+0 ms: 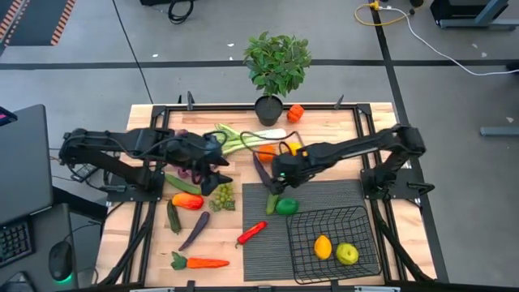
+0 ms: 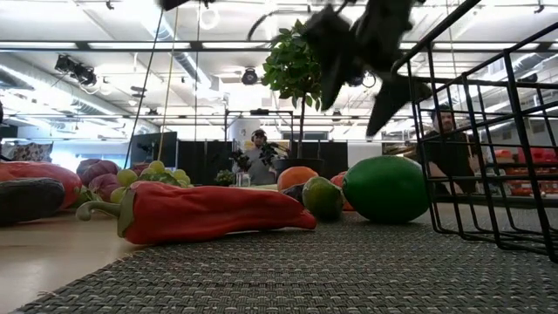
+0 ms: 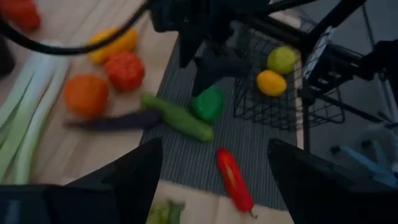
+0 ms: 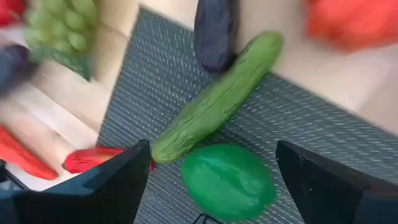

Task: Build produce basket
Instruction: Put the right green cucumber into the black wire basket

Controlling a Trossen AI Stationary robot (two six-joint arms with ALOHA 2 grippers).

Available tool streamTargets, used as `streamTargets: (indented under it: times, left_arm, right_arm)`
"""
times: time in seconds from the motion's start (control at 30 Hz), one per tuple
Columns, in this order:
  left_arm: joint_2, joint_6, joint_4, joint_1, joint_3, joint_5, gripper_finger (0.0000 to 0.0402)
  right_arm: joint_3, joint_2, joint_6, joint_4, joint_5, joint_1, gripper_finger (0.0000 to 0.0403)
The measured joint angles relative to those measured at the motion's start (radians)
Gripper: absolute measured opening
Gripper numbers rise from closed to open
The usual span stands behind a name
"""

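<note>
Black wire basket [image 1: 335, 243] at five o'clock holds only two yellow fruits [image 1: 323, 246]; most produce lies outside. Right tool [image 1: 280, 180] hovers open over the green fruit [image 1: 285, 206]; left tool [image 1: 217, 170] open.

A grey concrete floor [image 1: 203, 32] surrounded the wooden table [image 1: 324, 113], crossed by black cables [image 1: 130, 49] and a white cord [image 1: 454, 57] ending at a yellow plug [image 1: 375, 6]. A potted plant [image 1: 276, 69] stood at the table's far edge, and a dark monitor [image 1: 23, 162] with a keyboard [image 1: 15, 239] and mouse [image 1: 58, 261] sat beside the table. Beyond, long ceiling lights [image 2: 113, 45] lit an open workshop where two people [image 2: 260, 157] worked (one [image 2: 446, 144] seen through wire mesh).
</note>
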Motion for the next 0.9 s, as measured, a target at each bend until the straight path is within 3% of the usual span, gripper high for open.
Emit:
streamTargets:
  times: [0.2, 0.6, 0.73, 0.9]
  left_arm:
    - [-0.09, -0.055, -0.038, -0.01, -0.048, -0.012, 0.0295]
    - [-0.156, -0.128, 0.029, -0.007, -0.049, -0.129, 0.0295]
    - [-0.157, -0.148, 0.03, 0.01, -0.049, -0.197, 0.0295]
    - [-0.171, -0.148, 0.042, 0.039, -0.049, -0.207, 0.0295]
  right_arm:
    - [0.0, 0.127, -0.03, 0.001, -0.106, -0.036, 0.035]
    - [0.001, 0.234, 0.03, 0.137, -0.112, -0.049, 0.0349]
    - [0.002, 0.233, 0.041, 0.125, -0.109, -0.047, 0.0348]
    - [0.002, 0.222, 0.025, 0.1, -0.091, -0.047, 0.0347]
